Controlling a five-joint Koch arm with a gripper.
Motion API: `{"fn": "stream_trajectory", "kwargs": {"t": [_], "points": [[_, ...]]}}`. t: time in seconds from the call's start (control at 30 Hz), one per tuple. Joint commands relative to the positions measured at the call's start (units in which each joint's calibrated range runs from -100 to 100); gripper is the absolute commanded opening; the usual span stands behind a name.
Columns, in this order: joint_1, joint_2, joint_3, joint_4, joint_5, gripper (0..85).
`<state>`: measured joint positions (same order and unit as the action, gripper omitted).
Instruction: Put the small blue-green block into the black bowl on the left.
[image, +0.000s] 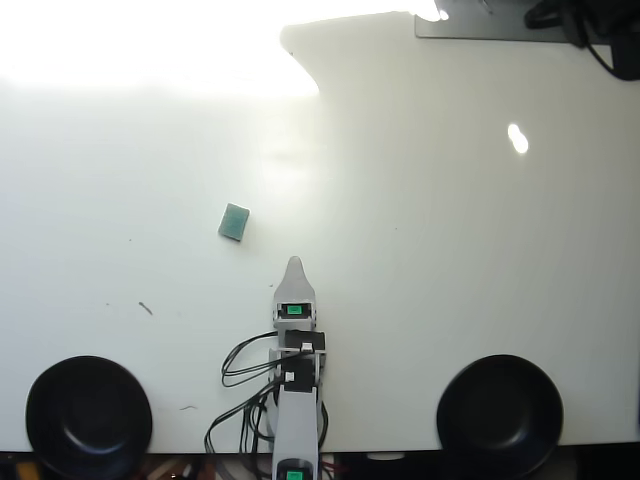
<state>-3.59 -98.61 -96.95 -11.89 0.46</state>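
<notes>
Looking straight down from the overhead view, we see a white table (450, 250) washed by strong glare along its far left edge. Near the middle, slightly left, lies the small blue-green block (234, 222), flat on the table surface and turned a little askew. It sits alone, touching nothing.

Just nearer to us and slightly right of the block, the arm (296, 400) reaches in from the near edge, its grey-white body pointing away from us. At its far end we see the gripper (294, 266) as a single pointed tip, close to the block but apart from it. Only that one tip shows, so we cannot tell whether the pincer is spread or pressed together. It holds nothing that we can see.

Black cables (240, 385) loop out to the left of the arm near its base.

Two black bowls rest at the near edge: the left bowl (88, 415) in the near left corner, and the right bowl (500, 412) toward the near right. Both stand well apart from the block.
</notes>
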Motion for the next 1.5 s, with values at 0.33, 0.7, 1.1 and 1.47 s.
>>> {"fn": "stream_trajectory", "kwargs": {"t": [0.33,0.7,1.1,1.47], "points": [[1.32,-0.64,-1.94,1.07,-1.47,47.4],[2.54,-0.96,9.15,-6.80,-7.72,47.2],[10.01,6.32,33.83,-20.82,-11.67,46.3],[12.06,34.93,46.95,-18.80,-18.22,46.3]]}}
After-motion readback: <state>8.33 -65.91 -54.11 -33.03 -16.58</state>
